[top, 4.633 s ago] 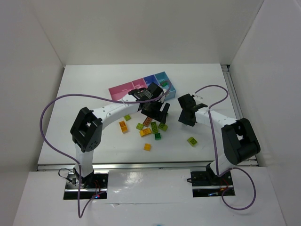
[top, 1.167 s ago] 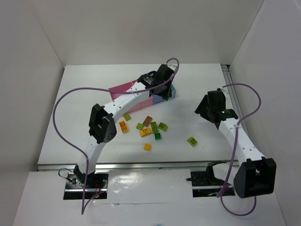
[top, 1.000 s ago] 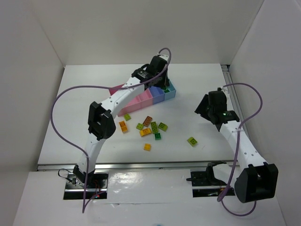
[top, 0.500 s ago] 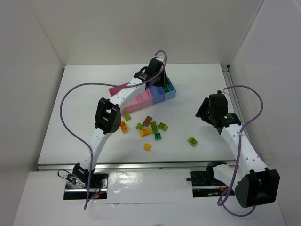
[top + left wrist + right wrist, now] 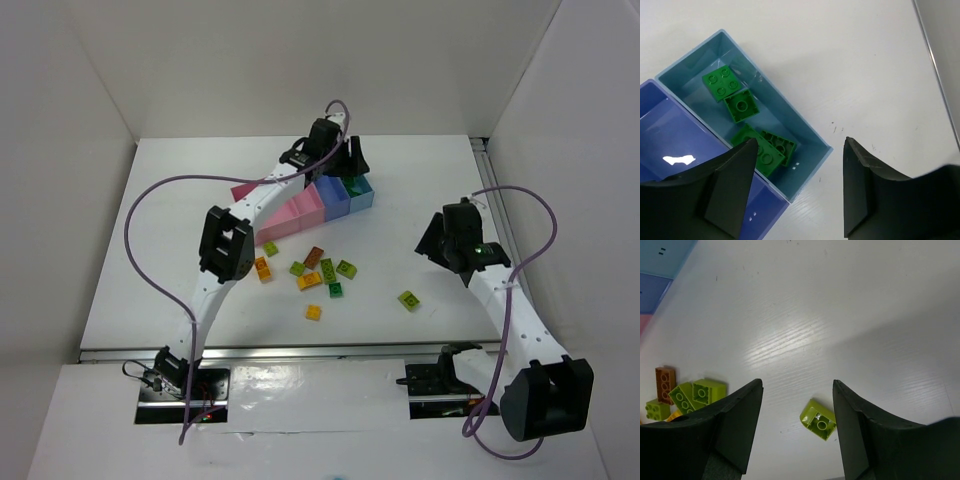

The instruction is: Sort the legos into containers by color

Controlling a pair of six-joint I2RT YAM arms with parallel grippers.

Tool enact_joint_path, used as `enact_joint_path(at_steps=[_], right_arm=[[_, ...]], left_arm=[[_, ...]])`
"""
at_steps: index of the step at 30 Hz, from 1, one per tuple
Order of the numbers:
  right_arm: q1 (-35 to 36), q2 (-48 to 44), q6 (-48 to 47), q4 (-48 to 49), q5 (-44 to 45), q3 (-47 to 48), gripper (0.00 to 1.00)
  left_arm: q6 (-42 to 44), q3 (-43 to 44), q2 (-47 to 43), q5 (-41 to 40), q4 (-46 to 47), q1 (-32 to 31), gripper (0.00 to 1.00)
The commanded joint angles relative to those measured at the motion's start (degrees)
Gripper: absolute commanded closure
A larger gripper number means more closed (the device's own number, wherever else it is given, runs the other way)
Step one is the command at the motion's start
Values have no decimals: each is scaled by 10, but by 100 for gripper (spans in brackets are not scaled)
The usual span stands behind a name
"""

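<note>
The left gripper point(image 5: 800, 144) hovered with jaws spread wide and empty over a corner of the light blue bin point(image 5: 780, 92), four dark green legos point(image 5: 747, 125) lying inside at its 10 o'clock. The right gripper point(image 5: 797, 385), jaws also parted and empty, hung above the table point(image 5: 850, 305) with a lone lime lego point(image 5: 819, 420) at its 5 o'clock. The other loose legos point(image 5: 320, 272) lay at 6 o'clock of the containers point(image 5: 295, 215).

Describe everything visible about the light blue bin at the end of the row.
The light blue bin is an open-topped rectangular box of glossy plastic, upright on the white table. One long wall joins the darker blue bin. Four dark green bricks lie inside. The left gripper hangs open above it.
</note>
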Motion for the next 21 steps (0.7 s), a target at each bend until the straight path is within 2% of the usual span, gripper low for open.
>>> enact_joint_path(at_steps=[1, 8, 16, 19, 21], right_arm=[[4, -3, -9, 3, 0, -9, 34], [9, -1, -9, 20, -5, -16, 29], [50, 37, 1, 31, 13, 0, 26], [66, 56, 6, 31, 36, 6, 24], [74, 62, 6, 31, 43, 6, 23]], left_arm=[[-8, 0, -15, 51, 36, 3, 28], [18, -50, -90, 83, 36, -8, 27], [72, -107, -172, 38, -10, -26, 21], [91, -152, -210, 31, -28, -31, 11], [106, -170, -227, 24, -40, -31, 8]])
